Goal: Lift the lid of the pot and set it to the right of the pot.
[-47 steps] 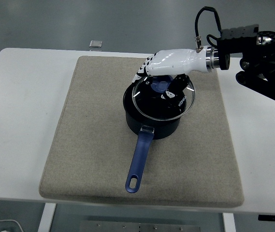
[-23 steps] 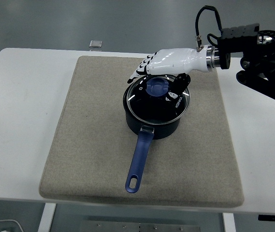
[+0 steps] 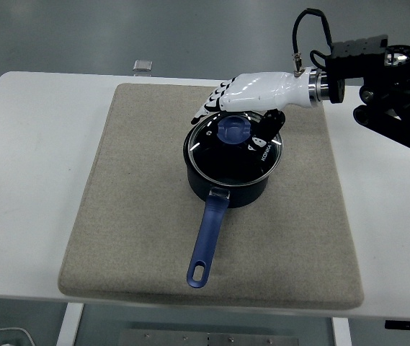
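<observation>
A dark pot point(image 3: 228, 190) with a long blue handle point(image 3: 208, 238) stands on the mat, its handle pointing toward the near edge. The glass lid point(image 3: 228, 157) lies flat on the pot, and its blue knob point(image 3: 234, 130) shows in full. My right hand point(image 3: 239, 112), white-backed, hovers over the lid's far side. Its fingers point(image 3: 208, 102) reach out past the knob to the left, and the black thumb sits beside the knob on the right. The fingers look relaxed, not closed on the knob. My left hand is out of view.
A beige mat point(image 3: 140, 216) covers most of the white table point(image 3: 24, 158). The black right arm point(image 3: 392, 79) comes in from the upper right, with a cable looping above the wrist. A small silver object point(image 3: 143, 66) lies at the table's far edge.
One second ago the lid was tilted up in my right hand. It then settled flat on the pot. Hardly anything moved in the last half second.
</observation>
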Tool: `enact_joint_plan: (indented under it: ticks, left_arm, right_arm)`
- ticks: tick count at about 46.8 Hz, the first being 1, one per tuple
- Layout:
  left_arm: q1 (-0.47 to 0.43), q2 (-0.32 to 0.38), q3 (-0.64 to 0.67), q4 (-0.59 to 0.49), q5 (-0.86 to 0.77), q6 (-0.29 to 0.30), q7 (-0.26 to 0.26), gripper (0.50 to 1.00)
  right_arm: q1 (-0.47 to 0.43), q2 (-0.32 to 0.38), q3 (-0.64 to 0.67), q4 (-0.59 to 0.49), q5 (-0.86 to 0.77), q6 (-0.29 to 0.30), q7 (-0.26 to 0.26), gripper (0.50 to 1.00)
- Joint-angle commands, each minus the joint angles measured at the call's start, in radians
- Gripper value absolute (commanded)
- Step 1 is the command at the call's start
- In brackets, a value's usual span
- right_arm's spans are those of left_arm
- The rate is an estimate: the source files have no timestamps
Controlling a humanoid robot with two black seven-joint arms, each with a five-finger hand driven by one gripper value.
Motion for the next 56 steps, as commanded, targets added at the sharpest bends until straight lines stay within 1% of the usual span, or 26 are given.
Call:
enact_joint_plan:
  ticks: [1,37,45,48,56]
  left_arm:
    - [0.0,0.0,0.0,0.0,0.0,0.0,0.0,1.0]
    - [0.0,0.0,0.0,0.0,0.0,0.0,0.0,1.0]
    - [0.0,0.0,0.0,0.0,0.0,0.0,0.0,1.0]
    - [0.0,0.0,0.0,0.0,0.0,0.0,0.0,1.0]
    - [0.0,0.0,0.0,0.0,0.0,0.0,0.0,1.0]
  right_arm:
    - [0.0,0.0,-0.002,-0.002,0.0,0.002,0.0,0.893]
    - [-0.002,0.002,-0.005,-0.013,-0.012,-0.012,0.0,0.889]
    - [-0.002,0.002,-0.005,-0.013,-0.009,-0.012,0.0,0.866]
    - [-0.002,0.002,-0.005,-0.013,-0.008,-0.012,0.0,0.836]
    - [-0.003,0.004,-0.006,-0.013,-0.008,-0.012,0.0,0.834]
